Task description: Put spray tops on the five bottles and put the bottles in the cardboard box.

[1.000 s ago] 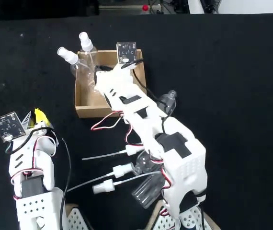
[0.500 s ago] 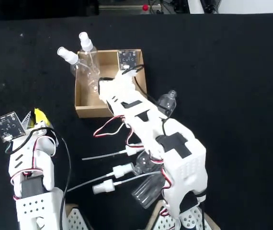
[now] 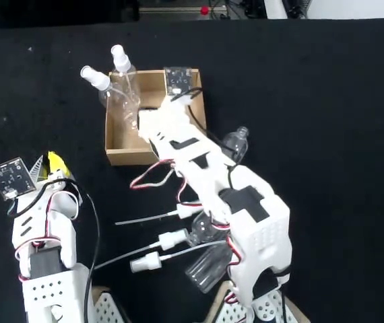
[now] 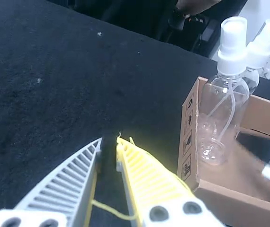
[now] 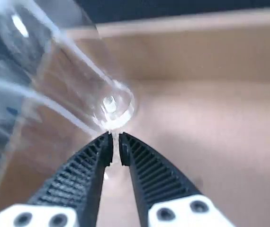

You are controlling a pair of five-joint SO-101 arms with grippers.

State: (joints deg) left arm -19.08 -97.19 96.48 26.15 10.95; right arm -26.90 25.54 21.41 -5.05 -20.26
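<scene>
Cardboard box [image 3: 130, 157] holds 2 spray-topped bottles [image 3: 127, 93]; right gripper [image 5: 115, 136] inside, left gripper [image 4: 109, 141] outside, both clenched empty.

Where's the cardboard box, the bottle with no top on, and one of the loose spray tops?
cardboard box [image 3: 128, 157], high view, on its front wall.
bottle with no top [image 3: 234, 143], high view, on its clear shoulder.
loose spray top [image 3: 171, 239], high view, on its white head.
</scene>
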